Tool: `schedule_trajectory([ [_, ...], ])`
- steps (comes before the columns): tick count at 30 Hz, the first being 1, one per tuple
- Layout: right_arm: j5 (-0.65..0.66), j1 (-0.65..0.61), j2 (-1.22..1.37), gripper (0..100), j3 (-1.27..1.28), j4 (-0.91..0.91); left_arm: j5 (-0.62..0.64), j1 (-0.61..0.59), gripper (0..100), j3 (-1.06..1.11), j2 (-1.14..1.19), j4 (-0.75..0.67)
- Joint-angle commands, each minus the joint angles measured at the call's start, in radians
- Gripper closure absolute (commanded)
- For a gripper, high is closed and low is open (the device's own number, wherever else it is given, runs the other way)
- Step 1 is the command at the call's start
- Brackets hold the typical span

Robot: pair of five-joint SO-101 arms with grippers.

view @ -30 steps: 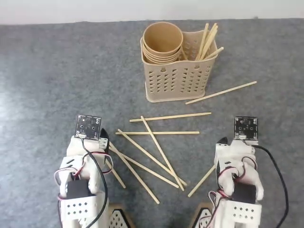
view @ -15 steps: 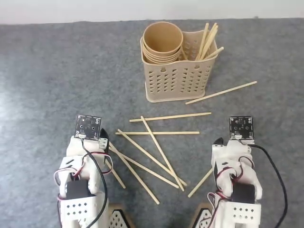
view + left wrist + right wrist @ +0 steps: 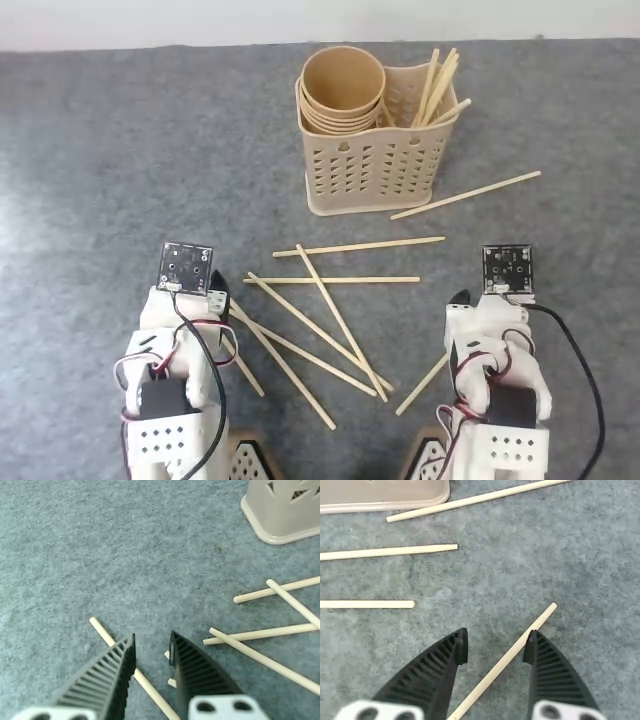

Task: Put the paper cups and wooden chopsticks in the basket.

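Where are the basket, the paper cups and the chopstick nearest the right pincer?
Beige plastic slotted basket (image 3: 370, 170): high view, front wall.
Stacked tan paper cups (image 3: 343, 82): high view, top cup's inside.
Thin wooden chopstick (image 3: 505, 658): right wrist view, mid-shaft.

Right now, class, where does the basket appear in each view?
High view: basket at the far middle, beyond the loose chopsticks.
Left wrist view: its base corner, far ahead of the left gripper.
Right wrist view: its base edge, ahead of the right gripper.
Shared landmark: the crosswise chopstick closer to the basket.
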Motion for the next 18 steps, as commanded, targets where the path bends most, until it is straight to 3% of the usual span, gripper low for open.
schedule_trajectory([
  [1,-0.009,0.002,-0.008,81.2,0.018,-0.002,-0.008,0.005,90,-0.008,0.002,-0.012],
  [3,-0.009,0.004,-0.008,81.2,0.018,-0.004,-0.011,0.005,89,-0.021,0.002,-0.038],
  [5,-0.009,0.004,-0.008,81.2,0.018,-0.004,-0.112,0.003,89,-0.073,0.002,-0.023],
  [7,-0.009,0.004,-0.008,81.2,0.018,-0.004,-0.245,0.006,89,-0.162,0.006,0.038],
  [11,-0.009,0.004,-0.008,81.2,0.018,-0.005,-0.298,0.041,89,-0.377,0.009,0.193],
  [18,-0.009,0.005,-0.008,81.2,0.018,-0.005,-0.488,0.33,89,-0.476,0.017,0.548],
])
